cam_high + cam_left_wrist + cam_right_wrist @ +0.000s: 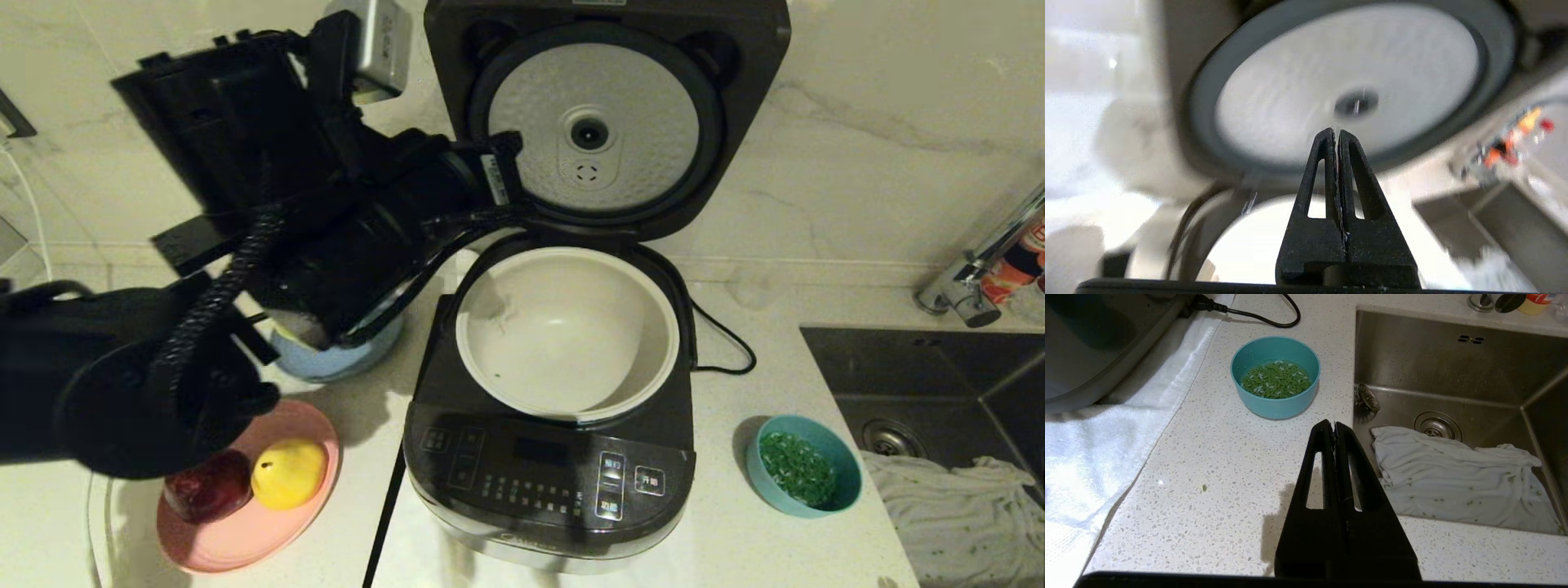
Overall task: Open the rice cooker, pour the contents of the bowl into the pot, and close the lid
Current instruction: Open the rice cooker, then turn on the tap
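The black rice cooker (547, 482) stands open, its lid (604, 122) upright with the silver inner plate facing me. Its cream pot (571, 327) looks bare inside. My left gripper (502, 175) hangs shut and holds nothing, just off the lid's left edge above the pot's rim; in the left wrist view the left gripper (1336, 131) points at the lid (1306, 81), with the pot (1257, 245) below. The teal bowl (845, 490) with green contents (796, 469) sits right of the cooker. My right gripper (1334, 424) is shut and bare above the counter, short of the bowl (1274, 406).
A pink plate (245, 539) with a red apple and yellow pear lies front left. A light blue bowl (335, 363) sits under my left arm. A sink (939, 384) with a white cloth (955, 506) and faucet (971, 278) is on the right. The power cord (727, 343) loops out at the cooker's right side.
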Available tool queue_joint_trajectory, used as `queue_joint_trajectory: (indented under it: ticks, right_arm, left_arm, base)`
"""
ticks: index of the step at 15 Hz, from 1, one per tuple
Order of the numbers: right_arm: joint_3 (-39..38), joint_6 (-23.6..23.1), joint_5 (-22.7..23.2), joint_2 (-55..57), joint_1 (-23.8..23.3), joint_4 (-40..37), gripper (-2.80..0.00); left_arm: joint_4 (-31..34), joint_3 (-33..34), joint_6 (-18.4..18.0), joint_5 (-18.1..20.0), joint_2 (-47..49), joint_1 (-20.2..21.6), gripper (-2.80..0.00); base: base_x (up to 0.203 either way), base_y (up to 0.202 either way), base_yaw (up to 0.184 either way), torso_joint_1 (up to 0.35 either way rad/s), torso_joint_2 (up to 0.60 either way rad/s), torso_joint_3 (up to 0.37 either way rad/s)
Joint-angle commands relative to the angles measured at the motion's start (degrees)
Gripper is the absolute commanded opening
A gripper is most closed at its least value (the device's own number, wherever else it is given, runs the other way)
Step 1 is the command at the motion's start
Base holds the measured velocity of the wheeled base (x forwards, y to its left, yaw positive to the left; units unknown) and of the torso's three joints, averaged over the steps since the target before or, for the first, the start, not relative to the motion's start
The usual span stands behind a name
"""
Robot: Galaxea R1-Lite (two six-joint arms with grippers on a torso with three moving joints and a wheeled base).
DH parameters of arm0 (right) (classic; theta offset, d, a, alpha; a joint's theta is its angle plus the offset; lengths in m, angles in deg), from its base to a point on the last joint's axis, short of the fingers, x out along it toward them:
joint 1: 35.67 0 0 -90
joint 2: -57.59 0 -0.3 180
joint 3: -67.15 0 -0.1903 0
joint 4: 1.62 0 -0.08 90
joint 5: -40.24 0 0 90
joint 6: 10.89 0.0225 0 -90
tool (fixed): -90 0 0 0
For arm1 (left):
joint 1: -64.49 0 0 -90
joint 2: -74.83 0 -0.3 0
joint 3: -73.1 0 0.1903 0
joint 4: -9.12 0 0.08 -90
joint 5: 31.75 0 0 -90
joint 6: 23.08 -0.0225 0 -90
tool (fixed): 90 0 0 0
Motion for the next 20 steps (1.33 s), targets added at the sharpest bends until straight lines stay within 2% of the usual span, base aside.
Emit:
queue_joint_trajectory:
  ticks: [1,2,4,6,10,13,14,15,16,18,20]
  right_arm:
    - [-0.01,-0.05,0.05,-0.06,0.02,0.0,-2.8]
    - [-0.01,-0.1,0.05,-0.06,0.02,0.02,-2.8]
    - [-0.01,-0.11,0.05,-0.06,0.02,0.08,-2.8]
    - [-0.01,-0.05,0.05,-0.06,0.02,0.0,-2.8]
    - [-0.01,-0.05,0.05,-0.06,0.02,0.03,-2.8]
    - [-0.01,-0.05,0.05,-0.04,0.02,0.0,-2.8]
    - [-0.01,-0.05,0.05,-0.06,0.02,0.05,-2.8]
    - [-0.01,-0.05,0.05,-0.06,0.02,0.08,-2.8]
    - [-0.01,-0.05,0.05,-0.06,0.02,0.08,-2.8]
    - [-0.01,-0.05,0.05,-0.06,0.02,0.08,-2.8]
    - [-0.01,-0.05,0.05,0.02,0.02,0.0,-2.8]
  left_arm:
    - [1.88,8.65,-0.07,-0.3,-12.61,-0.01,-2.8]
    - [3.91,11.99,-0.14,-1.04,-17.26,0.14,-2.8]
    - [8.37,17.59,-0.38,-4.9,-26.65,0.73,-2.8]
    - [13.3,23.32,-0.76,-8.85,-36.73,3.86,-2.8]
    - [25.28,34.68,-4.52,-14.26,-59.54,18.25,-2.8]
    - [35.53,40.07,-6.67,-15.86,-76.33,29.08,-2.8]
    - [37.47,42.35,-6.67,-17.76,-79.56,32.8,-2.8]
    - [35.82,46.62,-6.08,-22.39,-81.25,34.72,-2.8]
    - [32.72,50.27,-5.63,-25.96,-81.33,34.93,-2.8]
    - [25.59,56.51,-5.79,-28.7,-81.25,35.11,-2.8]
    - [25.45,56.76,-10.77,-29.35,-82.24,37.34,-2.8]
  base:
    - [0.0,0.0,0.0,0.0,0.0,0.0]
    - [0.0,0.0,0.0,0.0,0.0,0.0]
    - [0.0,0.0,0.0,0.0,0.0,0.0]
    - [0.0,0.0,0.0,0.0,0.0,0.0]
    - [0.0,0.0,0.0,0.0,0.0,0.0]
    - [0.0,0.0,0.0,0.0,0.0,0.0]
    - [0.0,0.0,0.0,0.0,0.0,0.0]
    - [0.0,0.0,0.0,0.0,0.0,0.0]
    - [0.0,0.0,0.0,0.0,0.0,0.0]
    - [0.0,0.0,0.0,0.0,0.0,0.0]
    - [0.0,0.0,0.0,0.0,0.0,0.0]
